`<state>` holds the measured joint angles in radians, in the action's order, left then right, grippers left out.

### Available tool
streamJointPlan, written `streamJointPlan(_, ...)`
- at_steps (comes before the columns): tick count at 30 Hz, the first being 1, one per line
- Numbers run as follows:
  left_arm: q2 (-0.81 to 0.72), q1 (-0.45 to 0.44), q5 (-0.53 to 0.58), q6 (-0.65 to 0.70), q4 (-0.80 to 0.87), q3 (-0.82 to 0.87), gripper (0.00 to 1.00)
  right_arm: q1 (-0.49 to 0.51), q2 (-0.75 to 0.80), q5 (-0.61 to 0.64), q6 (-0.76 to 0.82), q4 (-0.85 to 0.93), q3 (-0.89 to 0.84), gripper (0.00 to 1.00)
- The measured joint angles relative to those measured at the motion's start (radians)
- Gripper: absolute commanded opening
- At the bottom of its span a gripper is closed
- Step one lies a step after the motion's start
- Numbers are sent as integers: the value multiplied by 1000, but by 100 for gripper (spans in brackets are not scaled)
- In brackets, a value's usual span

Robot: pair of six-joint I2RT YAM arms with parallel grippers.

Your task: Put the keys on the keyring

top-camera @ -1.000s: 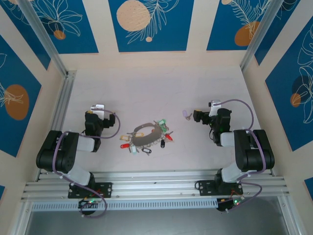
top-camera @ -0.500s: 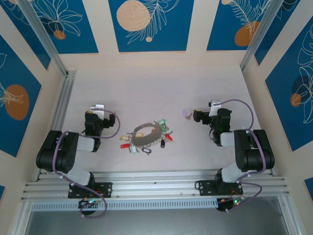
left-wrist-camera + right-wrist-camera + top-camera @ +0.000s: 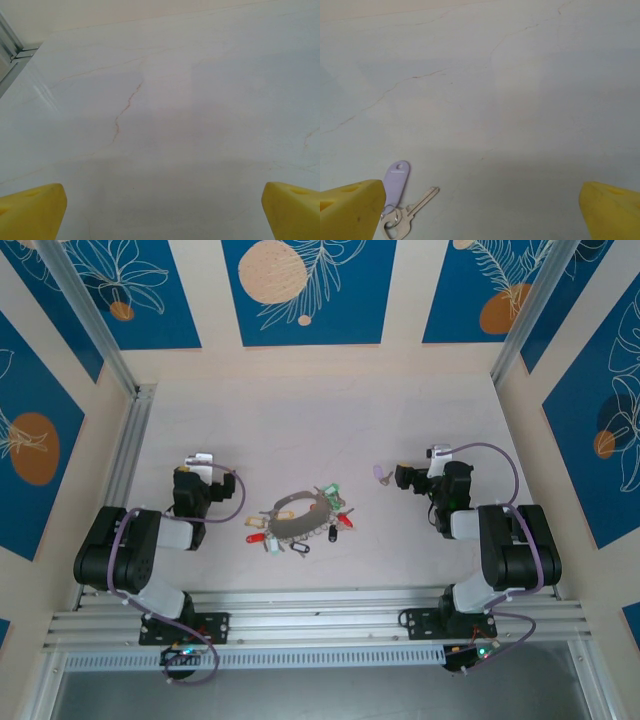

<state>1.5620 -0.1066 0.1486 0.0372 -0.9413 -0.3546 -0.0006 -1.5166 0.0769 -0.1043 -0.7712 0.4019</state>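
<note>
From above: keyring (image 3: 303, 517) flat on the bench (image 3: 300, 420), about midway between the two arms and nearer the front edge than the far wall. Strung all round with keys (image 3: 333, 491): green heads at the far right, red at the near left and at the right, black along the near side, a pale one at the far left. Lilac key (image 3: 380, 474) off the loop, alone on bare bench to the right of that cluster. Right tool (image 3: 404, 478) just beside it, aimed toward the far wall, with a small gap between. Left tool (image 3: 190, 476) over on the left, well apart from the keyring, aimed toward the far wall. Too small from up here to read either tool's jaws.

From the left wrist: left tool (image 3: 160, 215) spread wide, yellow fingertips (image 3: 31, 210) at the two lower corners of the frame. Between them just pale bench (image 3: 165, 125), marked with thin brown veins. Metal rail (image 3: 9, 52) at the upper left, where the bench ends.

From the right wrist: right tool (image 3: 480, 212) likewise spread wide, yellow fingertips (image 3: 350, 210) at the two lower corners, gripping nothing. Lilac key (image 3: 397, 181) flat on the bench (image 3: 520, 100) at the lower left, inside the span of the fingers and seen right beside the one at the frame's left. Finger clear of the key. Made up of a lilac plastic tag joined by a small split ring (image 3: 389, 216) to a plain silver key, blade pointing up and to the right.
</note>
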Motion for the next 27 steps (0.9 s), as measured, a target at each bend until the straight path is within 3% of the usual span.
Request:
streamJointPlan(3,-48,-12,16,12,72,-3,100,35,101,63,-7,268,99,99)
streamJointPlan(6,-206,-62,61,18,273,-55,100,114,255,111,-8,402,198,99)
streamJointPlan(11,-384,-180,105,-146,673,-348,100,306,489,71,-32,565,228,99)
streamJointPlan(14,-389,-189,-14,-242,832,-499,100,400,542,-16,-43,672,203,99)
streamJointPlan(18,-326,-190,-252,-319,985,-566,100,490,586,-178,-62,782,138,99)
streamJointPlan(21,-231,-193,-382,-345,1084,-580,100,541,576,-270,-72,805,98,91)
streamJointPlan(27,-143,-198,-522,-379,1196,-603,100,600,372,-378,-64,735,89,56)
